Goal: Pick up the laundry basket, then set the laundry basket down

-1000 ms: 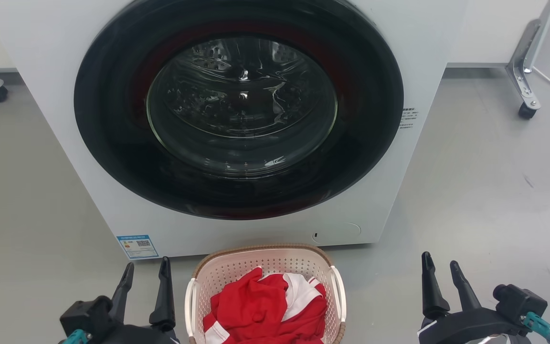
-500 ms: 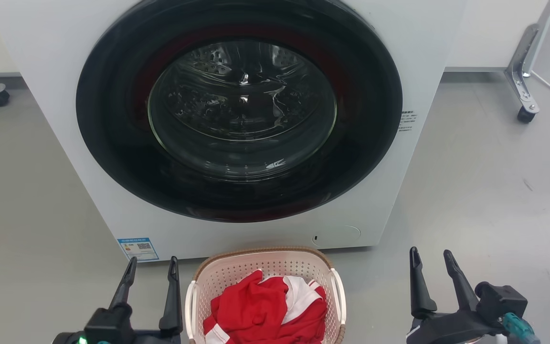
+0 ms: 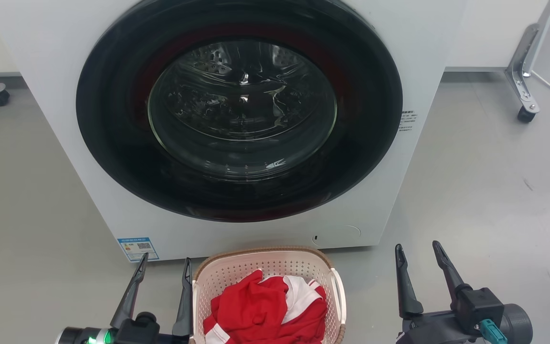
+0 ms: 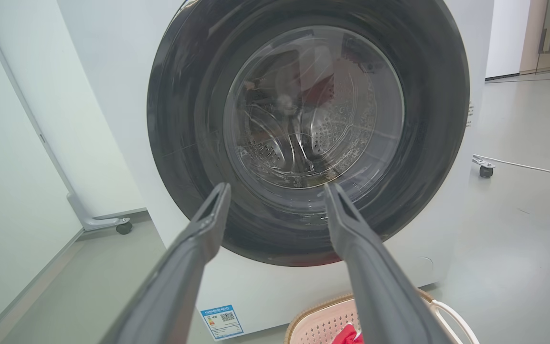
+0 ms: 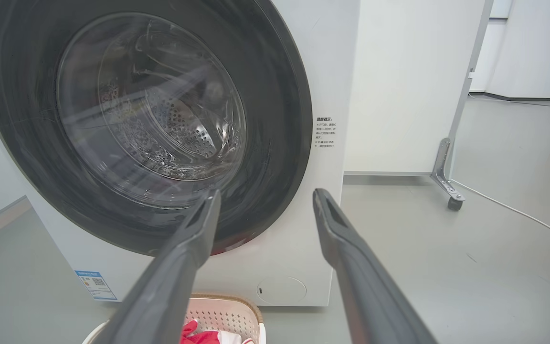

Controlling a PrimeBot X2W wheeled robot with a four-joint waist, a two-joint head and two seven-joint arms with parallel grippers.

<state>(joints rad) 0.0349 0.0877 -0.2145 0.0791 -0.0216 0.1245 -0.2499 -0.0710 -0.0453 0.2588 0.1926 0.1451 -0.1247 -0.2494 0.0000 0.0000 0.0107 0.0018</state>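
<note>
Hovering spread and empty, the left gripper (image 3: pixel 166 260) is just beside the cream-white perforated plastic laundry basket (image 3: pixel 260 264), brown-rimmed, on the grey floor (image 3: pixel 494 191) before a white front-loading washer (image 3: pixel 241 110). Well right of it, the right gripper (image 3: pixel 417 248) gapes empty too.

I lose the near end of the laundry basket (image 3: pixel 265 252) below the head view's bottom edge. One finger (image 3: pixel 183 306) of my left gripper (image 3: pixel 166 258) covers its left handle. The washer (image 3: pixel 50 95) is cut off at the top, and the print on its blue sticker (image 3: pixel 137 248) is too small to read.
</note>
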